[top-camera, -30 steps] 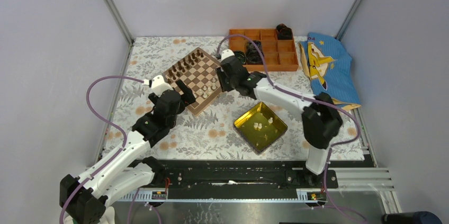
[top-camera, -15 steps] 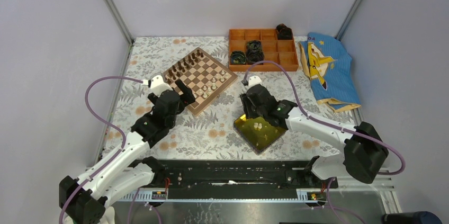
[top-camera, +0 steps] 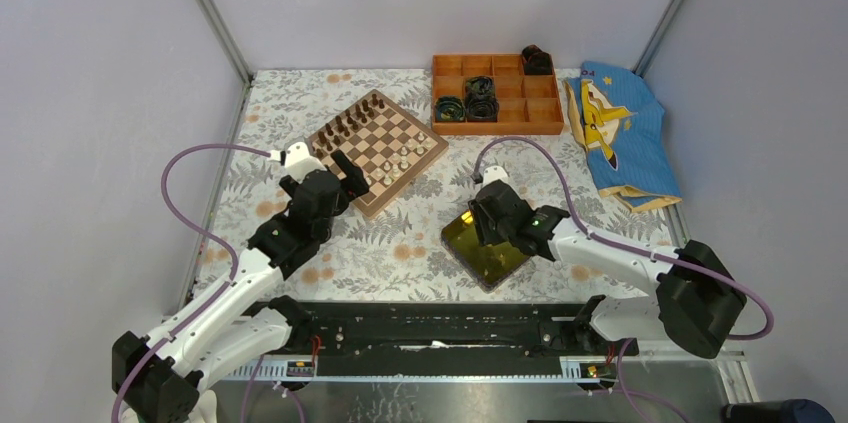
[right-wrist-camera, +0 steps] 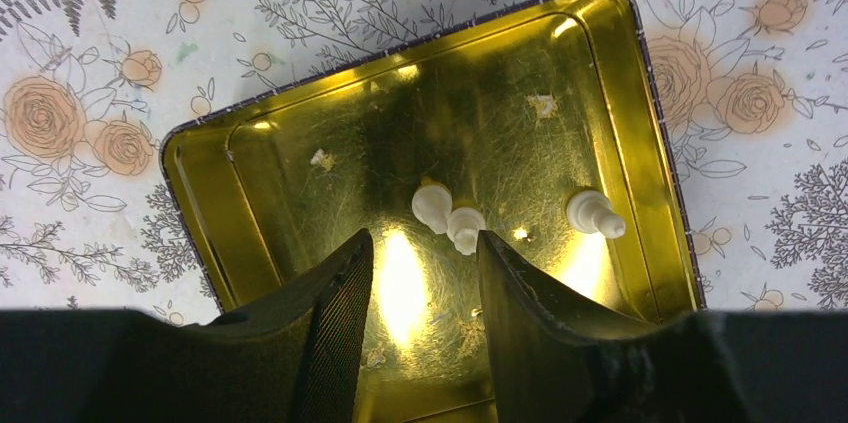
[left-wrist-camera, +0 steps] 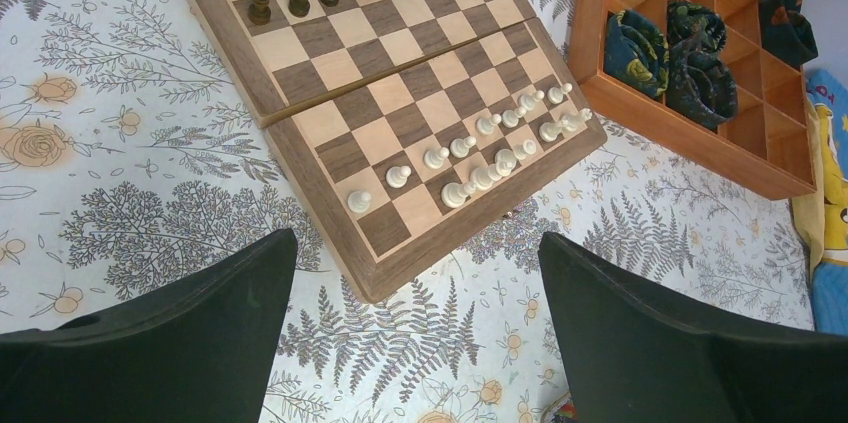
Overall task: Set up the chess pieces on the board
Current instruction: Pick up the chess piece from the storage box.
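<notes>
The wooden chessboard (top-camera: 377,148) lies at the back left; it also shows in the left wrist view (left-wrist-camera: 340,68). Several cream-white pieces (left-wrist-camera: 487,148) stand in two rows by its near edge. Dark pieces stand at its far edge. My left gripper (left-wrist-camera: 420,288) is open and empty, hovering over the cloth just short of the board's near corner. My right gripper (right-wrist-camera: 425,243) is open, low inside the yellow tray (right-wrist-camera: 250,213). Three cream pieces lie there: two touching (right-wrist-camera: 447,215) just ahead of the fingertips, one (right-wrist-camera: 594,214) to the right. In the top view the right gripper (top-camera: 488,213) covers them.
An orange compartment box (top-camera: 497,93) with dark rolled items stands at the back. A blue printed cloth (top-camera: 620,128) lies at the back right. The floral tablecloth (top-camera: 390,243) covers the table. Metal frame posts rise at the back corners.
My right arm has swung from over the board's right corner back and down into the yellow tray, now hiding its pieces from above. The left arm has not moved.
</notes>
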Robot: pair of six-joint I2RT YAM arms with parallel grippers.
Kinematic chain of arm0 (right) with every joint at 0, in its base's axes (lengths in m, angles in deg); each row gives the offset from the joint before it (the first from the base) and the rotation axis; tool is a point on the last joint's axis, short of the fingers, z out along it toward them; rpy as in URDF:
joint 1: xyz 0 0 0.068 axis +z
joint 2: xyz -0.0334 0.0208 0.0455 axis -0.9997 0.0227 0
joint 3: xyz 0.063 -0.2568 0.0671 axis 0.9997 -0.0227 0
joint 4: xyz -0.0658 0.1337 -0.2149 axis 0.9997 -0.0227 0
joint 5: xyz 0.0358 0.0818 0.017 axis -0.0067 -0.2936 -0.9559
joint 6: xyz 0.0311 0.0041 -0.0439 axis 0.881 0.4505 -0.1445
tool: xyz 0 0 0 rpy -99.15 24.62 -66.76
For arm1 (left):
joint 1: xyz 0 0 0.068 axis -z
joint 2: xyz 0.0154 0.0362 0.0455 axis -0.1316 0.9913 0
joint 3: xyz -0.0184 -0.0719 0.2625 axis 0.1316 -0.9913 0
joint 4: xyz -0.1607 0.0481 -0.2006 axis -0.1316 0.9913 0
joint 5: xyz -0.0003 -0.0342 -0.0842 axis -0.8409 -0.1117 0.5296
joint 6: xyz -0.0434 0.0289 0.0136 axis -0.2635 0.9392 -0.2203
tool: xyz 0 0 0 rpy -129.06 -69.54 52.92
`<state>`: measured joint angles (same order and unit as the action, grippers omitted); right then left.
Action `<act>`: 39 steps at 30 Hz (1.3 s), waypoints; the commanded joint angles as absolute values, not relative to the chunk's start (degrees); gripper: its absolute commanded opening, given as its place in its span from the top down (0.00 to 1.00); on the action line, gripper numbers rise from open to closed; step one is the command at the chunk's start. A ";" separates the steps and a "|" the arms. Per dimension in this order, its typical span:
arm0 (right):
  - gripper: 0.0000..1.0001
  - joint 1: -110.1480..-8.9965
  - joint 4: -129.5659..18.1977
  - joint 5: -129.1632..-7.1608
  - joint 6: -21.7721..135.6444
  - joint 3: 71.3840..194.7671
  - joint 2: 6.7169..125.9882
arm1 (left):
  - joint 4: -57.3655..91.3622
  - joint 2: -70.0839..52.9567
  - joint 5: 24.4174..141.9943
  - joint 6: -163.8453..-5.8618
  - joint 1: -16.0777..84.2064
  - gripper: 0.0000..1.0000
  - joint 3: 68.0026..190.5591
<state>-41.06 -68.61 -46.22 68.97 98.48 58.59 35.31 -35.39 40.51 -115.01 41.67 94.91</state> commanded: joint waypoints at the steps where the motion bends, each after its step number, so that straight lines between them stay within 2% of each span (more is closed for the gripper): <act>1: 0.50 -40.54 -68.23 -45.46 70.45 97.80 57.24 | 33.22 -35.73 40.73 -114.76 41.93 0.01 95.50; 21: 0.54 -40.55 -64.95 -45.60 68.51 97.24 61.49 | 33.21 -35.92 40.80 -115.20 41.93 0.01 94.86; 34: 0.71 -40.91 -64.48 -45.36 67.79 97.02 62.88 | 33.08 -36.00 40.84 -115.37 41.93 0.01 94.50; 39: 0.73 -41.08 -64.32 -45.29 67.70 96.87 63.32 | 32.99 -35.93 40.91 -115.46 41.93 0.01 94.40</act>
<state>-41.08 -65.28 -46.22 68.30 96.86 62.70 35.31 -35.39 41.27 -115.05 41.67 94.89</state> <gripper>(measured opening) 0.278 0.986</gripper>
